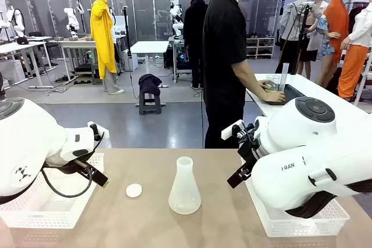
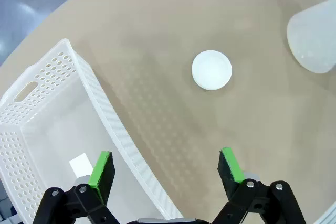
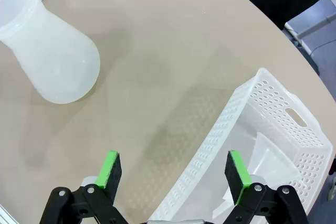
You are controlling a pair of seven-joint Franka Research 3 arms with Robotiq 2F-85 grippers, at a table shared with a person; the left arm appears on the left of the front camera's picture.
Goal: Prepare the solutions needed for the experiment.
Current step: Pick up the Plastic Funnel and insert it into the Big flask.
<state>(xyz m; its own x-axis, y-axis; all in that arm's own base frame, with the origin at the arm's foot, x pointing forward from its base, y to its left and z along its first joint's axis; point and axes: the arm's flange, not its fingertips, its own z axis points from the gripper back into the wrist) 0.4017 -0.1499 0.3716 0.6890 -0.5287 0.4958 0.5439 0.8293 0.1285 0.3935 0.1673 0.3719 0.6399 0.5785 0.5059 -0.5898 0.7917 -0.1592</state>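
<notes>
Where the person (image 1: 224,56) stands, the solution (image 1: 271,86) looks pale yellow

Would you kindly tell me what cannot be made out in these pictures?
- Front view: contents of the right basket, hidden by the right arm.
- Front view: whether the flask holds liquid; its wall is cloudy.
- Front view: what the person's hands hold, too small.
- Left wrist view: white piece in the left basket, too small to identify.

R end effector (image 3: 173,166) open over basket (image 3: 278,90) rim, flask (image 3: 52,51) upper-left.
</notes>
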